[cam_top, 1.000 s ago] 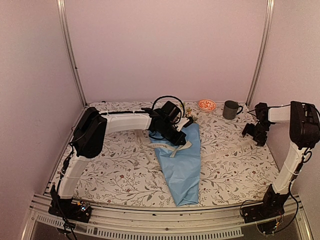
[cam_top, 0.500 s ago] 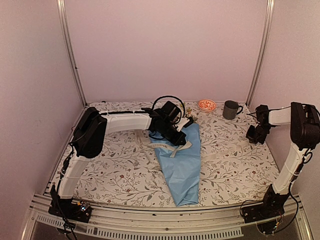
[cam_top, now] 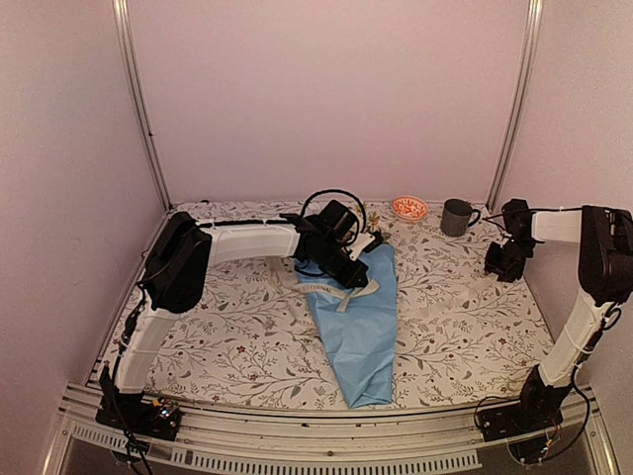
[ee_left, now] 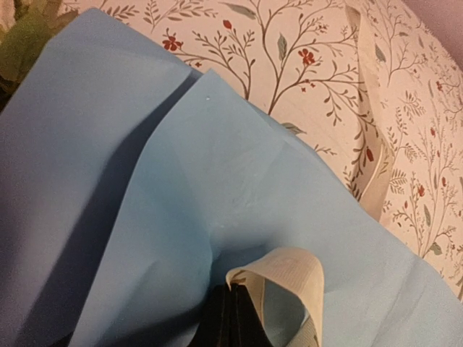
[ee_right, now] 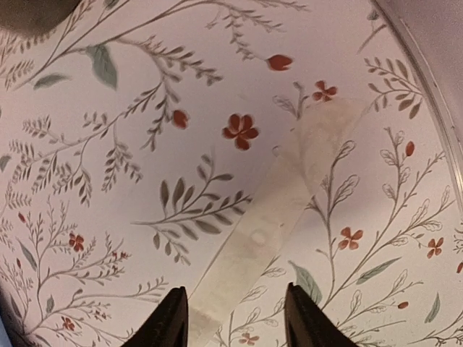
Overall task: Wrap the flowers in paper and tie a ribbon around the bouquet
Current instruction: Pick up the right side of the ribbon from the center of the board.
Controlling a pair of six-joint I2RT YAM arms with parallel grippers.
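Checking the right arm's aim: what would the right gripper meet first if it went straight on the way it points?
Probably the ribbon, lying flat on the tablecloth just ahead of the right gripper, in line with the gap between its open jaws. Nothing else shows in that line.

The bouquet (cam_top: pixel 361 322) lies centred on the counter (cam_top: pixel 247 346); the dish (cam_top: pixel 408 207) and mug (cam_top: pixel 456 217) stand behind it, rightward; the ribbon (ee_right: pixel 268 217) runs beneath my right gripper (ee_right: pixel 235 318).

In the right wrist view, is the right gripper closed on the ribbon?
No, the right gripper has its fingers apart, and the ribbon lies flat on the tablecloth between them.
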